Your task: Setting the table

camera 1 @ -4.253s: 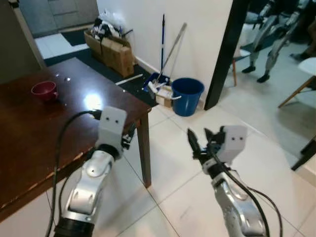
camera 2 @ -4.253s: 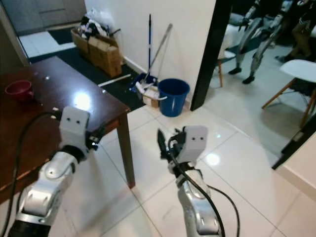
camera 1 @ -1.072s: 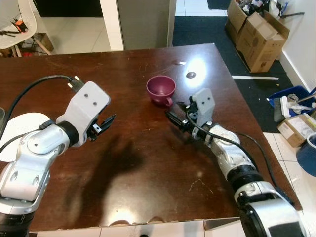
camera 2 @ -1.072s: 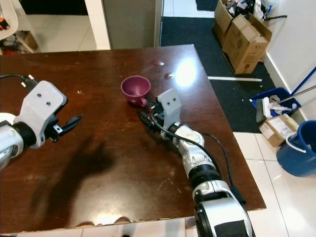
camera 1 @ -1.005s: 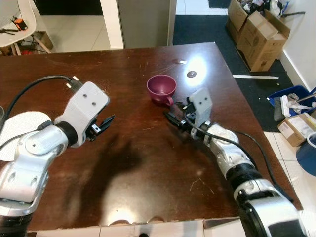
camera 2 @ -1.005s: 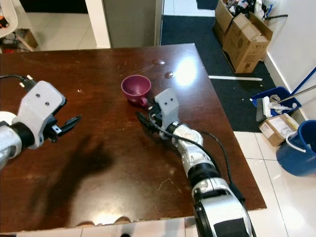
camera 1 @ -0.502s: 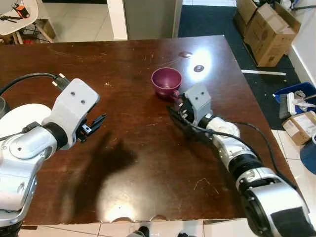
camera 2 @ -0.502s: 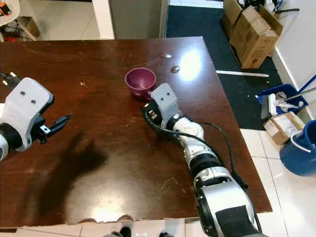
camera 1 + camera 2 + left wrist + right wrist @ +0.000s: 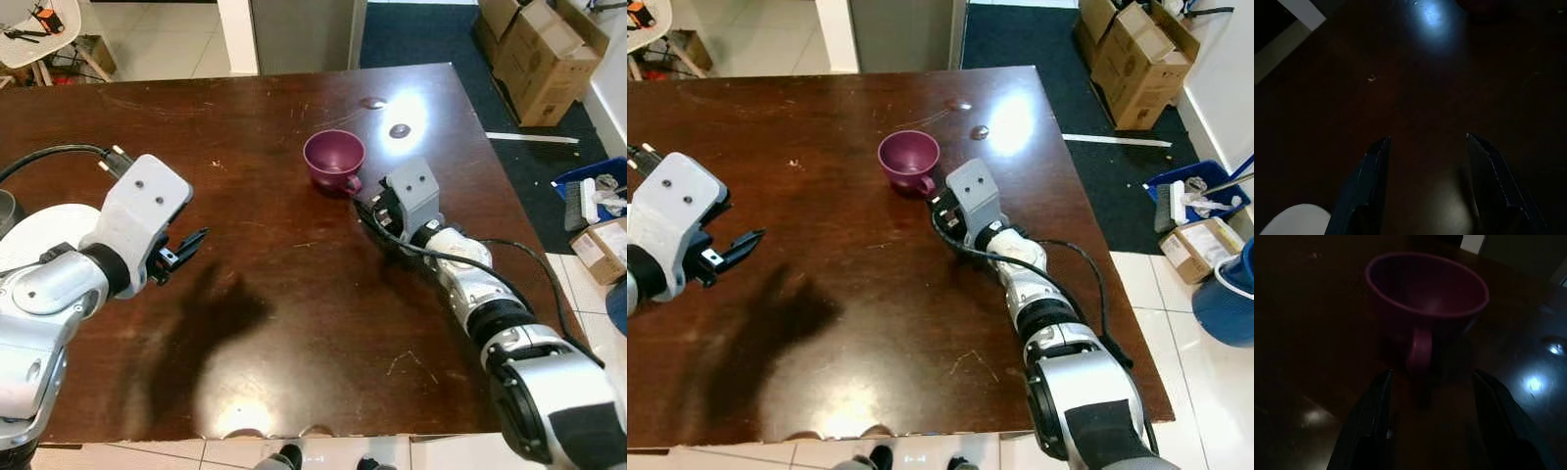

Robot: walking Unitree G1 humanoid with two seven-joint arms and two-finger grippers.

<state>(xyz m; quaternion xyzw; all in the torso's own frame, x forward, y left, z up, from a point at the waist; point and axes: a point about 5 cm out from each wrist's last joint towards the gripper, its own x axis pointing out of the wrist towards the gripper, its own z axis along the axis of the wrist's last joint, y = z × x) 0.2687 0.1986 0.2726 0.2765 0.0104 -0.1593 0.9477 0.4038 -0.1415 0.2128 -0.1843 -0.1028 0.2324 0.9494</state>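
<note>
The right gripper (image 9: pixel 1427 396), fingers spread, is facing the purple cup's (image 9: pixel 333 161) handle on the dark table (image 9: pixel 294 313); the left gripper (image 9: pixel 186 250) is hovering open.

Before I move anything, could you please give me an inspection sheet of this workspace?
Surface: dark wooden table, glossy, with scratches and light glare.
Job's things: purple cup upright, handle toward the right claw; white plate at the table's left edge.
Clutter: grey metal pot partly in view by the plate, at the table's left edge.
Grippers: right claw open, low over the table, fingers either side of the cup's handle, not yet touching it; left claw open, hovering above bare wood beside the plate.
Cables: black cable on the left arm; another along the right arm.
Surroundings: cardboard boxes, tiled floor, dark carpet.
</note>
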